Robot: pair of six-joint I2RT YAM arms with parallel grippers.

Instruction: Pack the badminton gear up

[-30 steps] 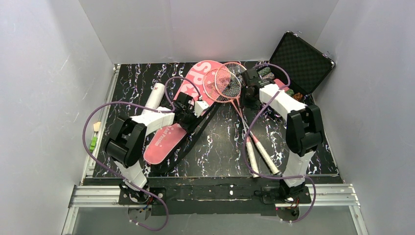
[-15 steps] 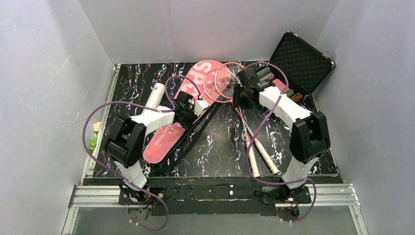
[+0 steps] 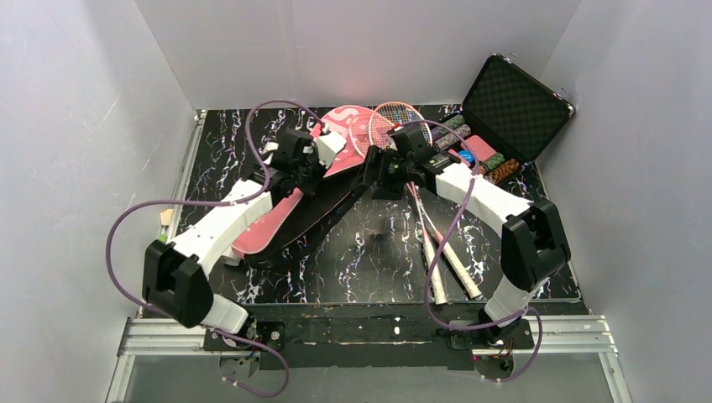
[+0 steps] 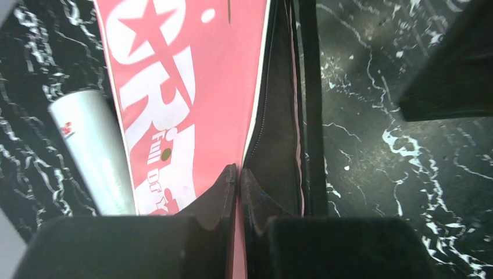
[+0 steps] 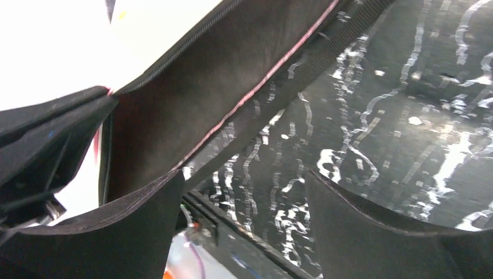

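Pink racket bag (image 3: 263, 228) lies diagonally on the table (image 3: 378, 260). Left jaws pinched tight on its open zip edge. Right jaws spread wide, holding nothing, just beside the bag's black flap. Rackets (image 3: 393, 120) right of bag; tube (image 4: 93, 151) just beside its left.

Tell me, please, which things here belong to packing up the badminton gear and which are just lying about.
For the job:
- pink racket bag
- two pink-framed rackets
- white tube

Lying about:
- open black case
- patterned rolls inside it
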